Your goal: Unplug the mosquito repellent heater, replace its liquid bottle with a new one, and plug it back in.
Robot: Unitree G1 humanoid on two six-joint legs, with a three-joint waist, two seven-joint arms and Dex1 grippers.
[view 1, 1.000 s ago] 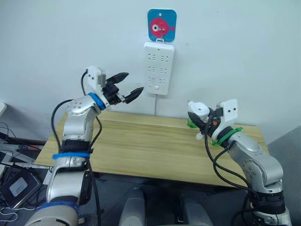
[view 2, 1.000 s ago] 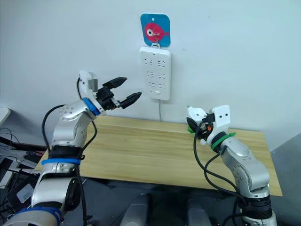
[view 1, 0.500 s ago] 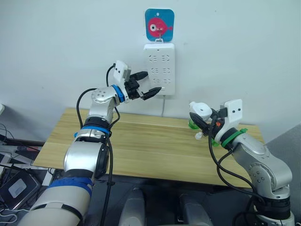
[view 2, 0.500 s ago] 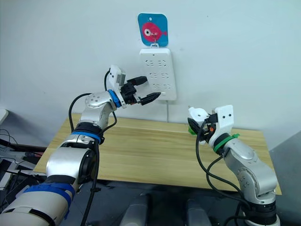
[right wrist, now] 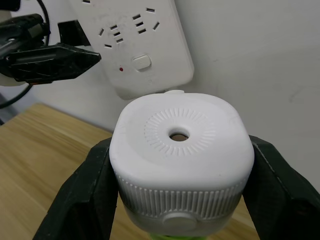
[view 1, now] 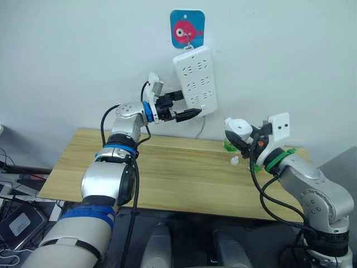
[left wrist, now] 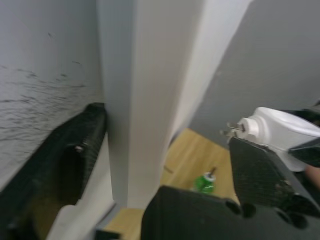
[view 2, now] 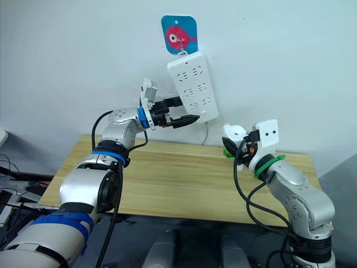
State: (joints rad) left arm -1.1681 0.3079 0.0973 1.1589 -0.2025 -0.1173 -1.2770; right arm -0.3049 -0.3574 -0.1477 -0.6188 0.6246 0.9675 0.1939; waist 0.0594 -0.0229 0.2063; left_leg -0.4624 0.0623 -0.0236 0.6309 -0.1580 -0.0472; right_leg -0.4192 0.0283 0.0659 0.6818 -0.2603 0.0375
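Against the white wall [view 1: 83, 44], the left gripper [view 1: 183, 106] is straddling the tilted power strip [view 1: 196, 80], fingers spread. Right gripper [right wrist: 175, 200] is pinching the mosquito repellent heater [right wrist: 179, 167], unplugged; plugging back in likely remains.

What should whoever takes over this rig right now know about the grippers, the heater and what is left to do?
Left gripper: fingers astride the lower edge of the hanging power strip, which tilts on its hook; a firm grip cannot be told.
Right gripper: shut on the mosquito repellent heater, held above the table's right end, plug prongs visible in the left wrist view.
Done: heater is unplugged, with a green bottle fitted under it.
Also on the table: a small white cap.
Left: plug the heater back into the strip.
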